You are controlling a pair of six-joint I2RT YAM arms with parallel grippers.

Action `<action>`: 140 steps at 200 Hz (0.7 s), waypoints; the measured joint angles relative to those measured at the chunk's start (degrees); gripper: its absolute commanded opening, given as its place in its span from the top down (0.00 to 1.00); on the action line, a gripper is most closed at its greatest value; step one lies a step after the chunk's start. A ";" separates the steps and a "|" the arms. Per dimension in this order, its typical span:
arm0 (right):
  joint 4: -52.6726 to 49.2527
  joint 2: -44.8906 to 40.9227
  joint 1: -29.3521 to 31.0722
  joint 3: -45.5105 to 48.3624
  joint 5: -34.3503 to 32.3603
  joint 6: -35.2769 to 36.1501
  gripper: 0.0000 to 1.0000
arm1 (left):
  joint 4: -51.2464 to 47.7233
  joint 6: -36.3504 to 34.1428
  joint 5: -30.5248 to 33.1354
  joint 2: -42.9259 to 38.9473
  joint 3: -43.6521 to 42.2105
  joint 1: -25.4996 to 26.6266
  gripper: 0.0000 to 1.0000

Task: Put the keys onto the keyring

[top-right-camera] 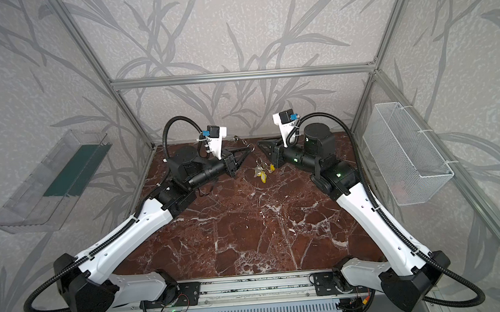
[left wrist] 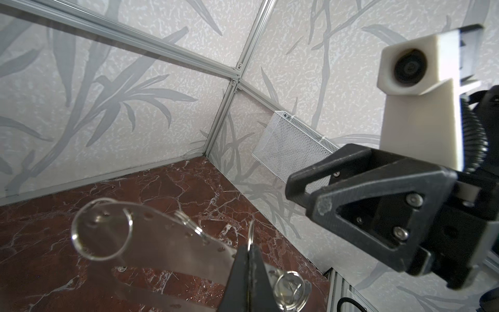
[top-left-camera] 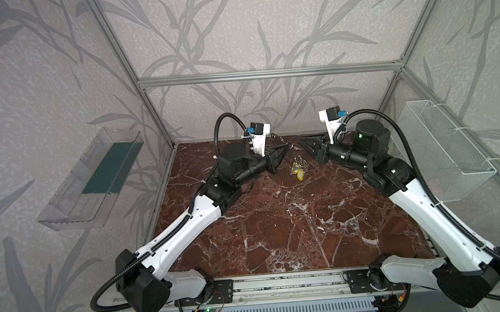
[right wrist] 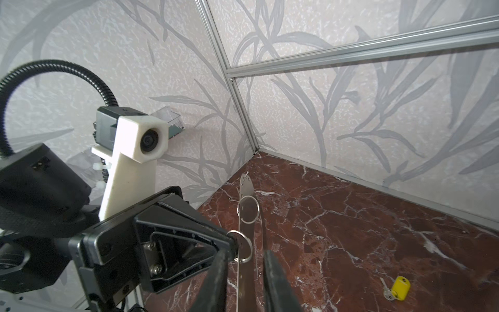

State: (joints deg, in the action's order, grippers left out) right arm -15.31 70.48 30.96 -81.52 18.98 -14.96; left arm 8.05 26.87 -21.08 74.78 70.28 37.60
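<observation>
Side walls: clear bin [top-left-camera: 65, 205] holding a green strip [top-left-camera: 111, 168]; white mesh basket [top-left-camera: 453, 154].

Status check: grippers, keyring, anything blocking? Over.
Left gripper shut on flat silvery metal keyring plate, held aloft. Right gripper open, jaws still short of the plate. Small yellow plastic key tags loose on red marble table. Nothing seen blocking.

Keyring [right wrist: 246, 186] juts out ahead of my left gripper [top-left-camera: 284, 150], edge-on, in front of the fingers of my right gripper [right wrist: 247, 270]. Keys [top-left-camera: 298, 173] lie on the table [top-left-camera: 278, 236], beneath both tips, slightly nearer the arm bases.
</observation>
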 measured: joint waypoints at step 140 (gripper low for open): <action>11.23 6.12 -7.63 1.36 20.85 -13.09 0.77 | -1.62 1.05 -9.35 3.69 4.79 -4.76 1.00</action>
State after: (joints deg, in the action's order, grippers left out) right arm -4.08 76.60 23.33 -80.16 39.83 -28.05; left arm 6.44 27.92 -30.44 78.48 75.07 32.84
